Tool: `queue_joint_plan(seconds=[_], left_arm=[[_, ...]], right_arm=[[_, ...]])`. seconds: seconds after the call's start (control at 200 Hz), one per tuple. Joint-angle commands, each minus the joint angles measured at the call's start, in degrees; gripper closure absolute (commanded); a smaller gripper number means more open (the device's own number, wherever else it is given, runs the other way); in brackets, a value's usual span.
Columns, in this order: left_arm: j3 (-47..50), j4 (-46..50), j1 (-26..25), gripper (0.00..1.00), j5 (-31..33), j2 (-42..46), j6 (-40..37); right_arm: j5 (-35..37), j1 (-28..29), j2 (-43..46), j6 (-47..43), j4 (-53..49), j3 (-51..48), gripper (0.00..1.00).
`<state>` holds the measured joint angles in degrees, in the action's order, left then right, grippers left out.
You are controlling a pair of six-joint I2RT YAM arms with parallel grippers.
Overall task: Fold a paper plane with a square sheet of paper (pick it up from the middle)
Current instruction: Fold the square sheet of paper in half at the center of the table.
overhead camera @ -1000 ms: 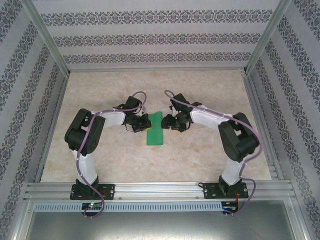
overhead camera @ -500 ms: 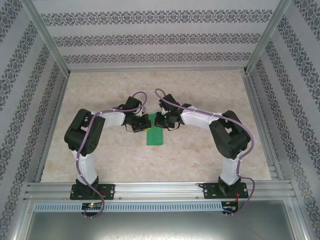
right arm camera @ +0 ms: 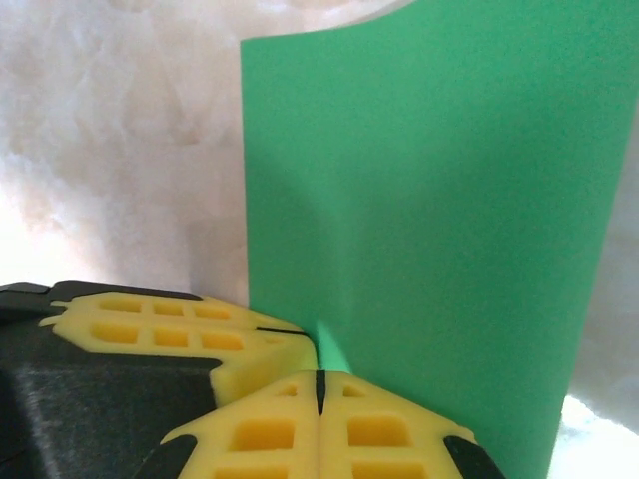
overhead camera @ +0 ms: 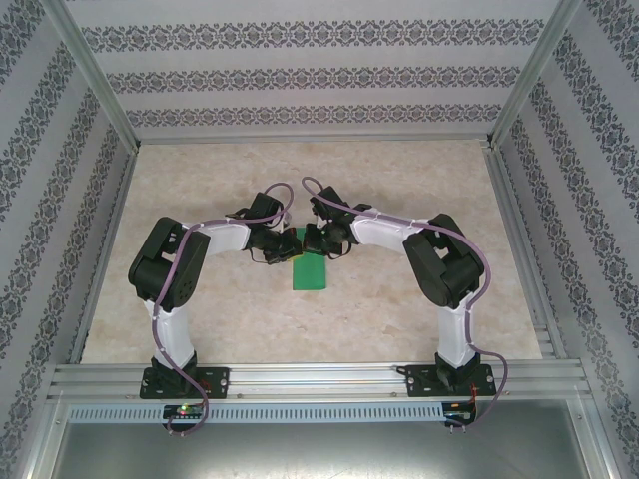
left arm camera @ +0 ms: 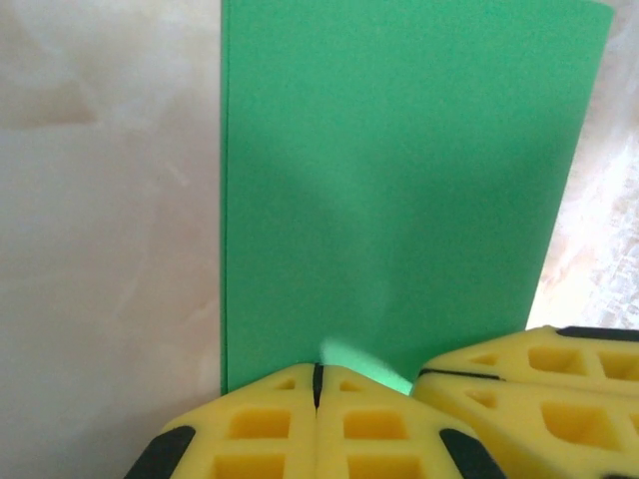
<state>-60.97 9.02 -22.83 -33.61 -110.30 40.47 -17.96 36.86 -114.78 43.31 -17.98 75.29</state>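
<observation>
The square sheet of paper is bright green and shows as a narrow upright rectangle on the marble table, doubled over. In the left wrist view the paper stretches away from my left gripper, whose jaws are shut near its middle. A pale raised pucker of paper sits just beside the tips. My right gripper is shut at the same part of the paper, whose far end curls up. From above, the left gripper and right gripper meet tip to tip about midway along the sheet.
Marble tabletop lies open around the paper. Aluminium frame posts and patterned walls enclose the back and sides. The left gripper's yellow fingers crowd the right wrist view, and the right gripper's fingers crowd the left one.
The right arm swung left to about the paper's middle, and its jaws closed beside the left gripper. The left arm and the paper stayed put.
</observation>
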Motion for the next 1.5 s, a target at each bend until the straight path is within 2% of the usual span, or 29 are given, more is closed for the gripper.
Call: queue_joint_plan(seconds=[0.0,0.23,0.525,0.659,0.839,1.154,1.299,1.494], left_arm=[[4.43,10.75,-0.77,1.0,9.78,-5.76,-0.8],[5.17,11.11,-0.73,1.0,11.28,-5.75,0.16],[5.43,12.42,-0.73,1.0,14.0,-5.45,-0.07],[5.63,12.12,-0.73,1.0,14.08,-5.32,-0.52],[5.26,12.01,-0.74,1.0,13.12,-5.14,-0.98],[4.83,12.5,-0.74,1.0,12.99,-5.65,-1.01],[4.97,13.91,-0.73,1.0,14.8,-5.71,-1.26],[6.04,13.77,-0.74,1.0,15.56,-6.2,-1.52]], right_arm=[[0.98,-0.15,-1.56,-1.27,-2.87,1.09,1.0],[0.76,-1.85,-1.22,-3.62,-3.35,-1.19,1.0],[-0.07,-7.34,2.94,-7.94,-0.86,-8.55,1.0],[0.2,-9.21,7.34,-8.72,0.38,-11.41,1.0],[-1.65,-8.71,13.59,-8.18,5.41,-13.73,1.0],[-7.47,-4.21,3.54,-6.48,8.87,-5.99,1.0],[-8.57,-5.01,0.7,-6.57,9.34,-5.0,1.0],[-7.89,-8.51,0.41,-6.92,11.25,-10.13,1.0]])
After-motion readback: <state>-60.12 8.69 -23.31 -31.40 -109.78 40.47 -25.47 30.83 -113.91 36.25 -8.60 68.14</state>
